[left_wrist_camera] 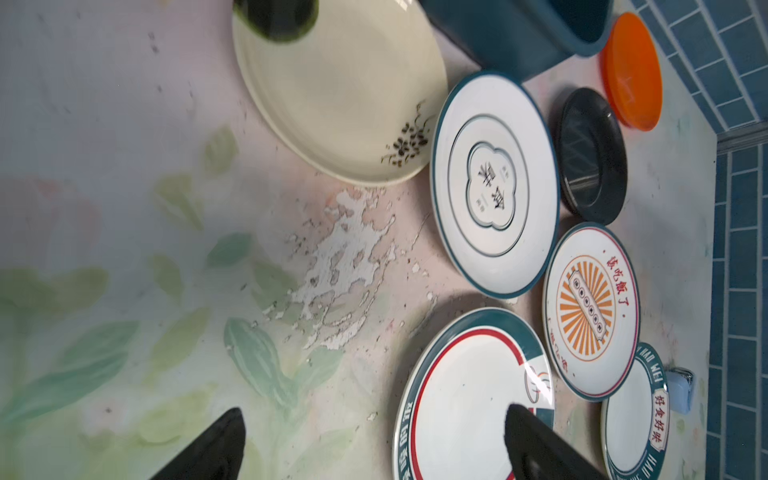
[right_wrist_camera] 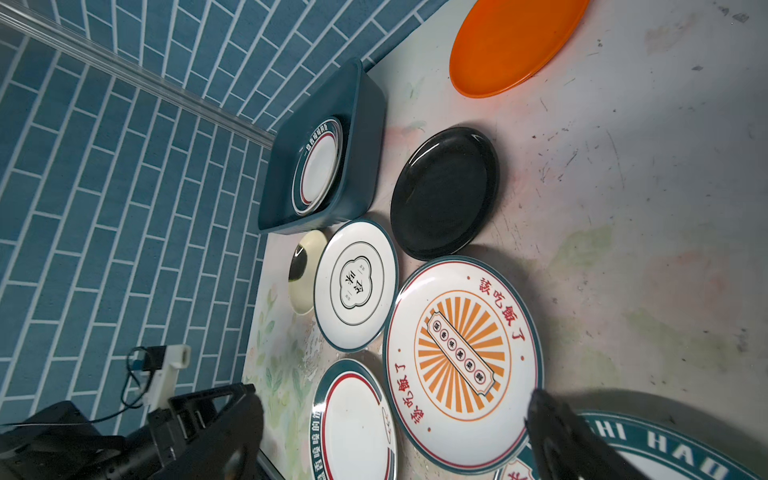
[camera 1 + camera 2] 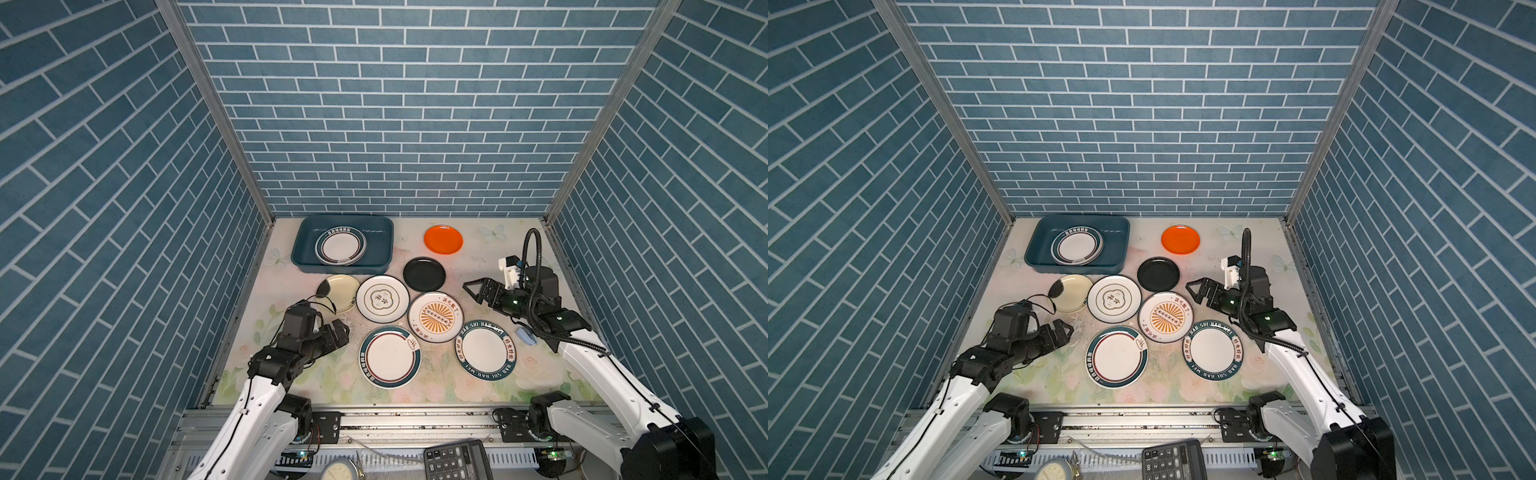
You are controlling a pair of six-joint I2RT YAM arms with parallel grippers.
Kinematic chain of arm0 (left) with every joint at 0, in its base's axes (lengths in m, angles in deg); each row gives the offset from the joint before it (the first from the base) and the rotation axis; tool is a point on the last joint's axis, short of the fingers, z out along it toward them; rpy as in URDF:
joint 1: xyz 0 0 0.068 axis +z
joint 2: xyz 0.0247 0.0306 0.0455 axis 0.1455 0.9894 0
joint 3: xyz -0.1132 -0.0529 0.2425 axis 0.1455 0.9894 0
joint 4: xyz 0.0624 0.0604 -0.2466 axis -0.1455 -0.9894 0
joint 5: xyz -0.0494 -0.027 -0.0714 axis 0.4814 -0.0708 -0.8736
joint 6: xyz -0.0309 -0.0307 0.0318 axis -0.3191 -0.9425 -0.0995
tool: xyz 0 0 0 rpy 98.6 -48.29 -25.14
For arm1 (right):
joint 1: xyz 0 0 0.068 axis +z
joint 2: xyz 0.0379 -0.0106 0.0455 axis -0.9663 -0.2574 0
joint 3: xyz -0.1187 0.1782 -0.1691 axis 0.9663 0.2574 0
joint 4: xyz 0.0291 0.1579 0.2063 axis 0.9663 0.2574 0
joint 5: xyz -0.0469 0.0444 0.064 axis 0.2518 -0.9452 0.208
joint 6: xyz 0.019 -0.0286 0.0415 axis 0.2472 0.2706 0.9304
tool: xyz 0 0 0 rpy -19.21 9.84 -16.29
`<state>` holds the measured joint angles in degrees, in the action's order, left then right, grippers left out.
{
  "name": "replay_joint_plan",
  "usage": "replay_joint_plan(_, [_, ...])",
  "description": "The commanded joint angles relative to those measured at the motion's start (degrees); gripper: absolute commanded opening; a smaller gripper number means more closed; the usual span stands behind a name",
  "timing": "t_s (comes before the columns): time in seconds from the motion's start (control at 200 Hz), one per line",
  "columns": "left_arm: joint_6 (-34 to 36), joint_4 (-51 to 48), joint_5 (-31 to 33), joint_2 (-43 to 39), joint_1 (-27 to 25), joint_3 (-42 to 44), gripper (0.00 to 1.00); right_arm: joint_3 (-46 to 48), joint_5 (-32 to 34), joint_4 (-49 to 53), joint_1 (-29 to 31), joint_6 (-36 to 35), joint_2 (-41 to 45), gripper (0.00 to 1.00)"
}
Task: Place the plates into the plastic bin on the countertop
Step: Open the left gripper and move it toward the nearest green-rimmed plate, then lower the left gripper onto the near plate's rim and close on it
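**A:** Top views first. Where are the bin and plates?

**B:** The plastic bin (image 3: 380, 249) sits far left on the countertop (image 3: 490, 266). A teal-rimmed plate (image 3: 340, 246) lies flat inside it, and I can't tell if another is under it. Seven plates are out on the countertop. The orange plate (image 3: 443, 239) is far, right of the bin, and the black plate (image 3: 424, 274) is nearer than it. The cream plate (image 3: 338, 293) is just near of the bin, with the clover plate (image 3: 382, 298) beside it on the right. The sunburst plate (image 3: 435, 316) is mid-table. The red-ring plate (image 3: 390, 356) and lettered plate (image 3: 487, 349) are nearest, side by side.

**A:** Grippers?

**B:** The left gripper (image 3: 343, 330) is just left of the red-ring plate, jaws apart and empty. The right gripper (image 3: 471, 291) is just right of the sunburst plate, pointing left, jaws apart and empty.

**A:** Left wrist?

**B:** The jaws are spread wide with nothing between them. One tip is over the red-ring plate's rim, contact unclear, and the other is over bare countertop. A peeled patch (image 1: 345, 270) lies ahead, with the cream plate beyond it.

**A:** Right wrist?

**B:** These jaws are also wide and empty. The sunburst plate lies ahead between them, and one tip is over the lettered plate. Beyond that is the bin with its plate inside.
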<state>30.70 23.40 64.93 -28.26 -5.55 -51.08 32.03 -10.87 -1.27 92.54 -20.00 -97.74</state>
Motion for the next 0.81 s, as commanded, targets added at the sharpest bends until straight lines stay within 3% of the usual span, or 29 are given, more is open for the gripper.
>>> replay_joint_plan(0.0, [-2.1, 5.6, -5.0, 0.8, -0.6, 2.2, 0.96, -0.5, -1.9, -4.6, 0.7, 4.4, -0.9, 0.99])
replay_joint_plan(0.13, [-3.1, 9.9, -6.8, 2.5, -0.9, 4.0, 0.93, -1.0, -2.9, -4.6, 1.3, 4.3, -2.9, 0.99])
replay_joint_plan(0.31, [-5.3, 14.8, -9.1, 4.3, -1.2, 6.1, 0.75, -1.2, -3.3, -4.7, 1.9, 3.4, -5.3, 0.99])
replay_joint_plan(0.455, [-6.4, 17.2, -8.8, 4.3, -2.4, 7.4, 0.68, -1.0, -2.5, -4.6, 2.0, 2.9, -6.5, 0.98])
replay_joint_plan(0.8, [-7.2, 20.3, -9.3, 4.9, -4.6, 8.9, 0.61, -0.8, -2.3, -4.7, 2.2, 2.1, -7.7, 0.97])
